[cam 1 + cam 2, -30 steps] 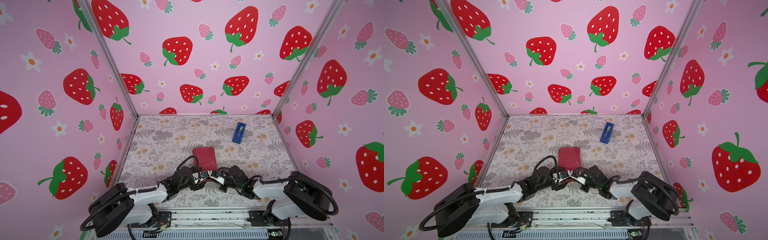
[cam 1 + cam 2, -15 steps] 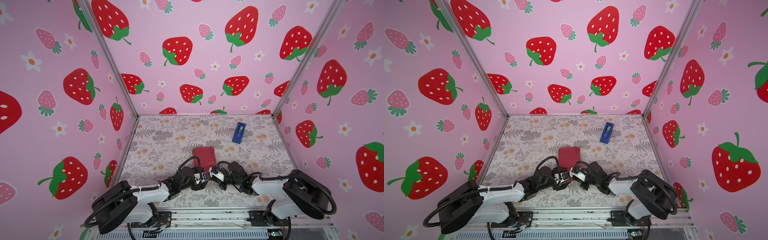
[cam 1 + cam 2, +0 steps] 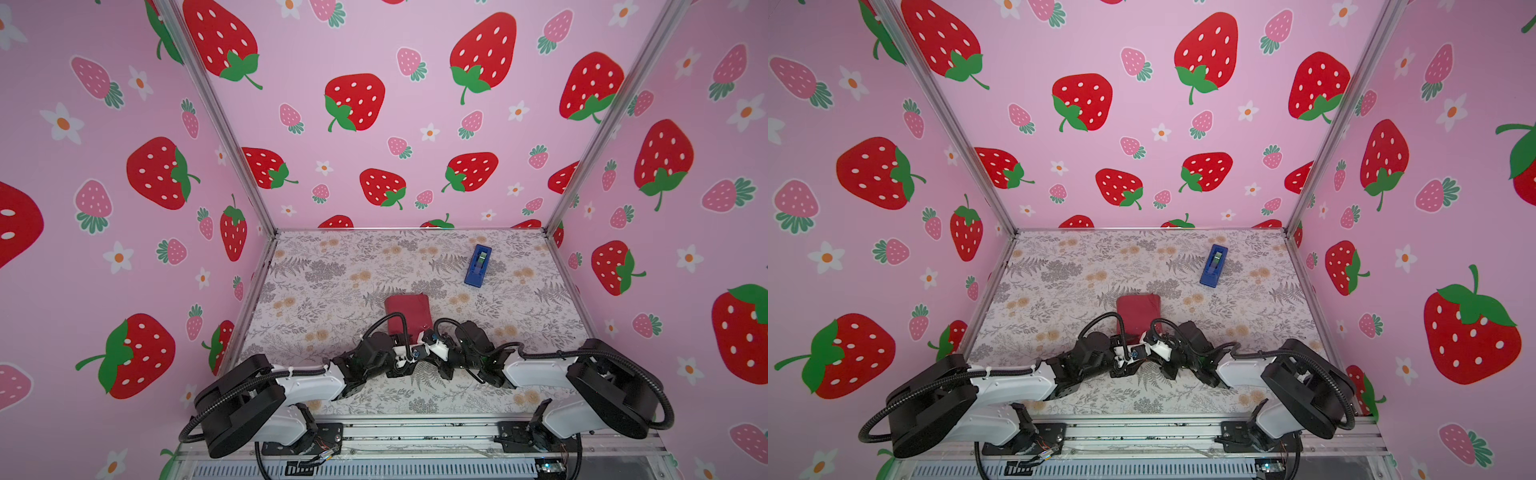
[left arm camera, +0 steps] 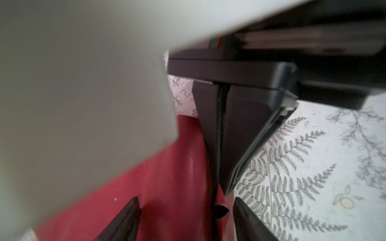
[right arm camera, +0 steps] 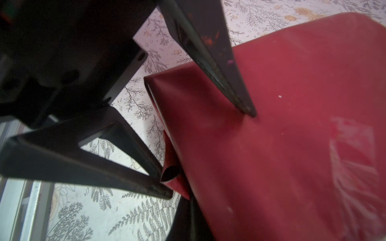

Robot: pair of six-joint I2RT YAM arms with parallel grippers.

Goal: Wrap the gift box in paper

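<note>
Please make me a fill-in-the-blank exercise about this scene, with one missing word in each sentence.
1. The paper in the middle of the table is ___ in colour.
2. The tape dispenser lying farther back is ___.
3. The right gripper has its jaws ___, while the left gripper has its jaws apart.
4. The walls are printed with flowers and ___.

Missing words: red; blue; shut; strawberries.

Parted left hand over paper
</note>
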